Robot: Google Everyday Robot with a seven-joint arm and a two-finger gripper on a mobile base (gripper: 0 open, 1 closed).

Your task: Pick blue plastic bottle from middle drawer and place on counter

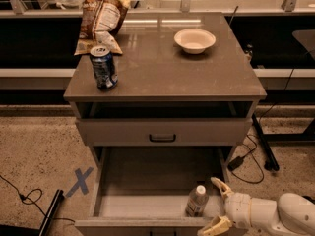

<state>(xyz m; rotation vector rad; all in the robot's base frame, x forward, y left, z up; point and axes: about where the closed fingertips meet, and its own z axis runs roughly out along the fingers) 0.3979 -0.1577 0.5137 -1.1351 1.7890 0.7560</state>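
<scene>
The blue plastic bottle (197, 201), slim and clear with a white cap, stands upright at the front right of the open middle drawer (147, 203). My gripper (217, 204) comes in from the lower right, open, with one finger (220, 186) just right of the bottle's cap and the other finger (214, 226) low at the drawer's front edge. The fingers stand close beside the bottle and do not hold it. The counter (165, 68) lies above the closed upper drawer (162, 132).
On the counter stand a blue-and-silver soda can (103, 67) at front left, a chip bag (102, 14) behind it and a white bowl (194, 40) at back right. Cables (253, 154) and a blue tape cross (78, 182) lie on the floor.
</scene>
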